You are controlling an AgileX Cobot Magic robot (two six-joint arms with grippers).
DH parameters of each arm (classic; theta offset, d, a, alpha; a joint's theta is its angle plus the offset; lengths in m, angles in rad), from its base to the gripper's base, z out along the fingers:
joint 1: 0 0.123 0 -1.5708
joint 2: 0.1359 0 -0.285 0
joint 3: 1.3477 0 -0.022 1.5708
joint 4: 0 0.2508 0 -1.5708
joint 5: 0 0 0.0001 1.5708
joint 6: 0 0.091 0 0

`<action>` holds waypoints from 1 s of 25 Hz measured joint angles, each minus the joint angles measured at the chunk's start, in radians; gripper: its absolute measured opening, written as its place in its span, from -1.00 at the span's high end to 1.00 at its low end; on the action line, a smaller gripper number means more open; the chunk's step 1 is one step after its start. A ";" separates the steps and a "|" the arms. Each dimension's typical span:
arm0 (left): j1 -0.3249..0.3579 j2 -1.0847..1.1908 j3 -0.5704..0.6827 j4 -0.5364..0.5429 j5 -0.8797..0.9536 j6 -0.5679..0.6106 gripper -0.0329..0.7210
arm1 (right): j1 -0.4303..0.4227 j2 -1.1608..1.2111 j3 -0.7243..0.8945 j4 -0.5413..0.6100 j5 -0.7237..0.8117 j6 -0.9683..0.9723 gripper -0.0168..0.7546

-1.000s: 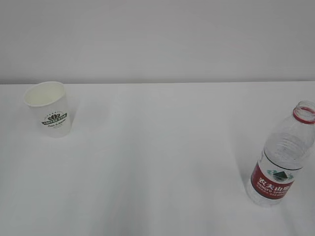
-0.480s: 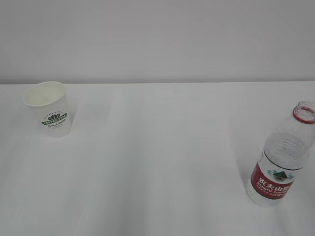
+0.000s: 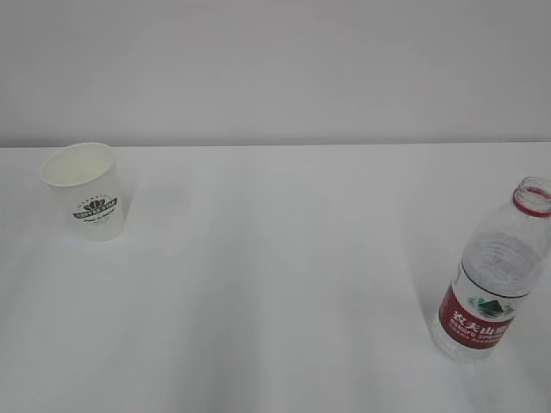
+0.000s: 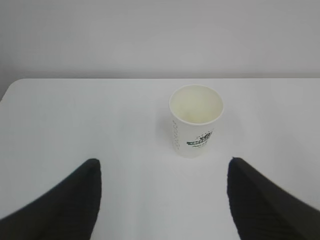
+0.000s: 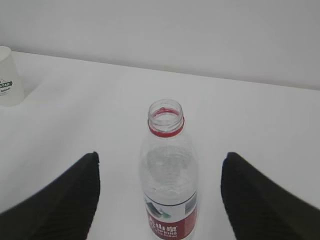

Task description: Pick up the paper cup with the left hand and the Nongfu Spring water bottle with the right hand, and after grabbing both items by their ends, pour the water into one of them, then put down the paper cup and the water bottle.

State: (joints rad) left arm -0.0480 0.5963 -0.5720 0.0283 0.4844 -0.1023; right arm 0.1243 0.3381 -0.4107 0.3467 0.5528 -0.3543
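The white paper cup [image 3: 86, 191] stands upright at the table's far left, its mouth facing up and nothing visible inside. In the left wrist view the paper cup [image 4: 196, 122] sits ahead of my left gripper [image 4: 163, 162], which is open and holds nothing. The Nongfu Spring water bottle [image 3: 495, 275] stands upright and uncapped at the right, red label toward the camera. My right gripper [image 5: 160, 156] is open, with the bottle [image 5: 169, 180] standing in line between its two fingers, untouched. I cannot make out the water level. Neither arm shows in the exterior view.
The white table [image 3: 275, 284] runs back to a plain pale wall. Its rounded far-left corner [image 4: 15, 85] shows in the left wrist view. The cup [image 5: 7, 77] also appears at the far left of the right wrist view.
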 joint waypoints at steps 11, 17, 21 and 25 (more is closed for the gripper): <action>0.000 0.100 0.000 0.000 -0.040 0.000 -0.60 | 0.000 0.002 0.019 0.004 -0.106 -0.026 -0.52; 0.000 0.100 0.000 0.000 -0.070 0.000 -0.60 | 0.000 0.002 0.061 0.004 -0.255 -0.051 -0.52; 0.000 0.100 0.000 0.000 -0.079 0.000 -0.60 | 0.000 0.003 0.103 0.004 -0.378 -0.063 -0.52; 0.000 0.100 0.000 0.000 -0.094 0.000 -0.60 | 0.000 0.005 0.111 0.004 -0.432 -0.067 -0.52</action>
State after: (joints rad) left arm -0.0480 0.6962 -0.5720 0.0283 0.3905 -0.1023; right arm 0.1243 0.3426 -0.2995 0.3508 0.1206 -0.4210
